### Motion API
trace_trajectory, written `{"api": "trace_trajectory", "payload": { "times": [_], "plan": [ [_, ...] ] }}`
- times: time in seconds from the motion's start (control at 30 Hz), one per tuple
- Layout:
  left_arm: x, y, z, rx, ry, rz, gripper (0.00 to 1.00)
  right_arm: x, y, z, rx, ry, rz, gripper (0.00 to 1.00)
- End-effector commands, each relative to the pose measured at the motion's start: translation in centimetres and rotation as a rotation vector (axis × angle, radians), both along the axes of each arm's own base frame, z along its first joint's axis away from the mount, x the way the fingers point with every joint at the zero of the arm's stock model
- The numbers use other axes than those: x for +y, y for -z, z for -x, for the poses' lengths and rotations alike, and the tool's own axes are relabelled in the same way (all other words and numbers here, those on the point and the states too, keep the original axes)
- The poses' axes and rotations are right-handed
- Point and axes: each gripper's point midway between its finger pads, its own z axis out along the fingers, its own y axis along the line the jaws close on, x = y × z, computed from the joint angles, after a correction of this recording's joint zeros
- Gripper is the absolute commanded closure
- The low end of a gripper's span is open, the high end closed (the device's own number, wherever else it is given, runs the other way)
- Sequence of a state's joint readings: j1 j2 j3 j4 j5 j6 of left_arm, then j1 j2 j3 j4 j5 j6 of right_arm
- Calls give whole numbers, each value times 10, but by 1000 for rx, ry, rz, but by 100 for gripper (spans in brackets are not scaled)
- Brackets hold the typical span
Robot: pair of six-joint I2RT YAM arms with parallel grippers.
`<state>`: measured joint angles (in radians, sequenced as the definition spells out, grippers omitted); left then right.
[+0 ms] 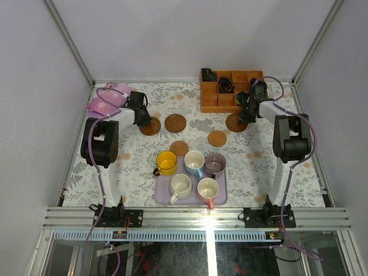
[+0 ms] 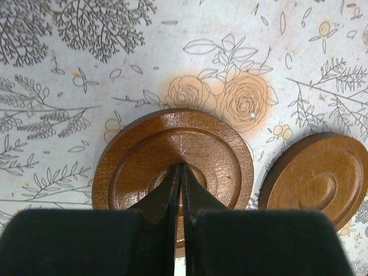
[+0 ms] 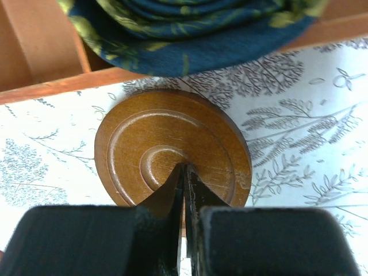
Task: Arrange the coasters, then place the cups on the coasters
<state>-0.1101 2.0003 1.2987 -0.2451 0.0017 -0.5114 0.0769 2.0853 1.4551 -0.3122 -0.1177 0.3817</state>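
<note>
currently left gripper (image 2: 181, 170) and right gripper (image 3: 185, 170), tips together, sit over 2 outer coasters (image 2: 214, 144).

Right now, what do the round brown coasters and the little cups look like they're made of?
Coasters: wood by the look, mid-brown with a shiny varnish. Faint grain and turned ring grooves catch the light. Cups: probably glazed ceramic, with smooth coloured outsides, mostly pale insides and thick rims. From above, plastic cannot be ruled out.

Box (image 1: 217, 107), tray (image 1: 194, 198) and pink cloth (image 1: 106, 100) rest on tablecloth (image 1: 259, 167).
</note>
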Motion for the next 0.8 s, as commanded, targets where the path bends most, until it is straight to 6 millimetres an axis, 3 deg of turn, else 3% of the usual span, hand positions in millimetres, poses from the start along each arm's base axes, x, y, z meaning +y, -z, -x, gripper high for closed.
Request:
{"api": "trace_trajectory", "payload": {
  "times": [0.0, 0.3, 0.53, 0.77],
  "plan": [
    [18, 11, -5, 32, -26, -65, 100, -26, 19, 38, 130, 58, 113, 100],
    [14, 1, -25, 5, -14, -45, 100, -23, 8, 65, 145, 33, 88, 100],
    [6, -20, -23, -28, 22, -14, 100, -14, -30, 42, 26, -24, 61, 100],
    [-21, -70, -27, -160, 118, 72, 100, -5, -78, 17, -118, -56, 53, 95]
  ]
}}
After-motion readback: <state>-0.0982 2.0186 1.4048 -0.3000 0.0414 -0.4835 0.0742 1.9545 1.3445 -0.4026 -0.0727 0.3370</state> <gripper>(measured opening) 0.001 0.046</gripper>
